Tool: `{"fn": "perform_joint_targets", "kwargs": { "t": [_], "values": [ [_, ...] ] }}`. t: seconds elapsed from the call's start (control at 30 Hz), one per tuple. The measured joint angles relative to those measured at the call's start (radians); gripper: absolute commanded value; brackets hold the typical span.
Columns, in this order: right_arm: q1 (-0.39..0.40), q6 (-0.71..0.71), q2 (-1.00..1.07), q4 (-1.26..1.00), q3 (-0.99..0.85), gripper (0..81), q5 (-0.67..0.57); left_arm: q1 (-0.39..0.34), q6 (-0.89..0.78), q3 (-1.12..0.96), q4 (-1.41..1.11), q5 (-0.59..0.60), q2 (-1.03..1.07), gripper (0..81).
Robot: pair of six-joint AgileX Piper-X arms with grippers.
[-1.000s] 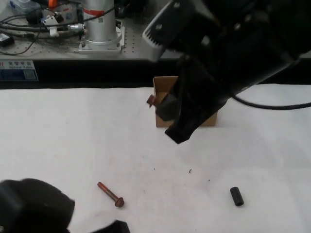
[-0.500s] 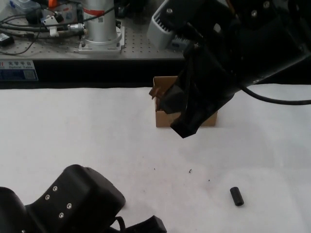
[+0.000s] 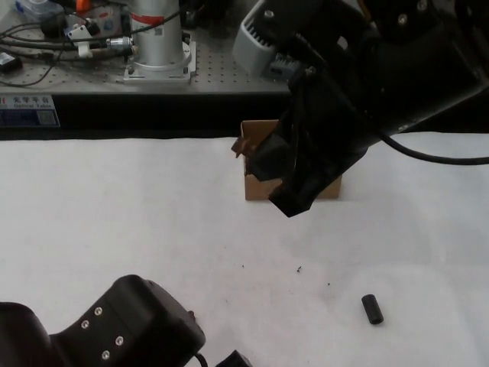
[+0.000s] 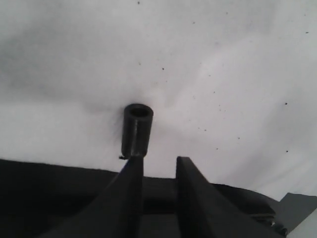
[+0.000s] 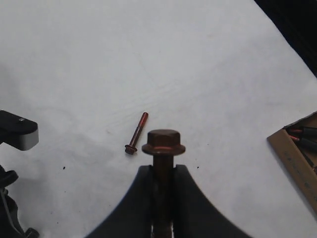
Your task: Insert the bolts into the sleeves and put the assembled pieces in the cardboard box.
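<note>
A white cloth [image 3: 114,206] covers the bench, and behind it a perforated metal board carries a metal post [image 3: 157,38] and loose cables. The right gripper [image 5: 162,171] has its fingers pinched on the shank of a copper-coloured bolt [image 5: 163,143], whose flanged hex head stands clear of the fingertips. Beyond that head a loose bolt [image 5: 137,133] lies flat on the cloth. In the high view this gripper hangs at the cardboard box [image 3: 254,187], which stands at the far middle of the cloth; inside the box lie dark pieces with orange ends [image 5: 304,134]. The left gripper [image 4: 156,161] has its fingers slightly apart, a narrow gap between them and nothing in it. A black sleeve [image 4: 137,130] lies on the cloth just past one fingertip, open end showing; whether they touch I cannot tell. The left arm [image 3: 114,329] sits at the near left edge. A lone sleeve [image 3: 372,309] lies at the near right, well apart from the box; whether it is the same one is unclear.
</note>
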Motion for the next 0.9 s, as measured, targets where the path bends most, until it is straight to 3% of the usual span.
{"fn": "perform_joint_targets", "kwargs": {
  "t": [0.17,0.63,0.9],
  "values": [
    [0.0,0.0,0.0,-0.009,0.0,2.2,-0.002,-0.03,-0.042,0.0,0.0,0.0,0.003,36.7],
    [-0.012,0.0,0.0,-0.022,0.0,2.2,-0.015,-0.078,-0.149,0.0,0.0,0.011,0.087,36.5],
    [-0.042,0.0,0.0,-0.022,0.0,2.2,-0.029,-0.078,-0.195,0.0,0.0,-0.016,0.103,29.5]
  ]
}}
